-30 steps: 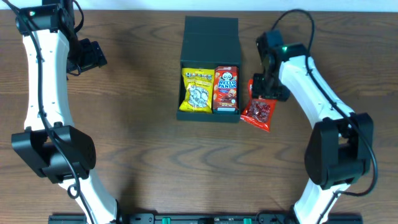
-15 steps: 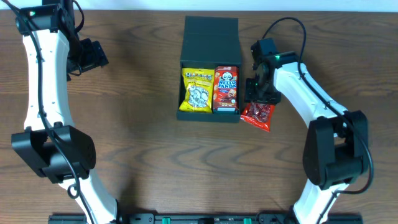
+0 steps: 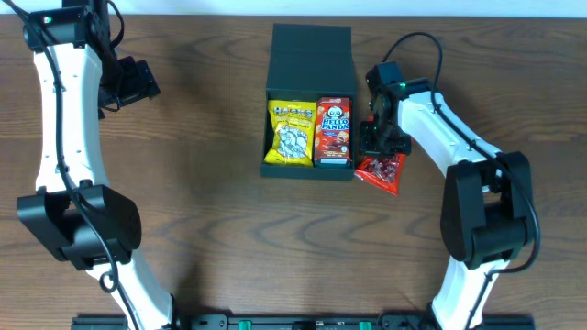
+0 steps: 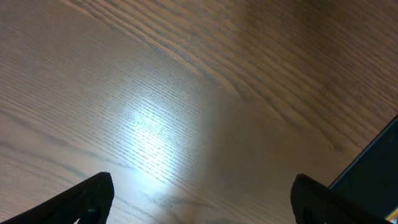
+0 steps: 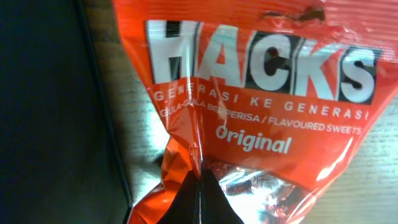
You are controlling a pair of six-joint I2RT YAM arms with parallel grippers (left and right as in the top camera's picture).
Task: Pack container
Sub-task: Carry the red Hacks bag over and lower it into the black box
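The dark teal-green container point(image 3: 312, 46) lies open at the table's middle back, its flap lid folded away behind it. Inside it lie a yellow snack pack point(image 3: 290, 133) and a red Hello Panda box point(image 3: 334, 133). A red Hacks sweets bag point(image 3: 382, 171) rests on the table against the container's right wall. My right gripper point(image 3: 378, 142) stands over the bag's top end. In the right wrist view the gripper point(image 5: 200, 177) is shut, pinching a fold of the Hacks bag point(image 5: 261, 81) beside the container's dark wall point(image 5: 43, 112). My left gripper point(image 3: 138, 81) hangs open at the far left, holding nothing point(image 4: 202, 199).
Bare wooden tabletop point(image 4: 155, 93) fills the left wrist view, with a corner of the container point(image 4: 376, 171) at its right edge. Both arm bases stand at the front edge of the table.
My right gripper has shifted left toward the container's wall and closed its jaws on the top of the Hacks bag. The left arm has not moved.
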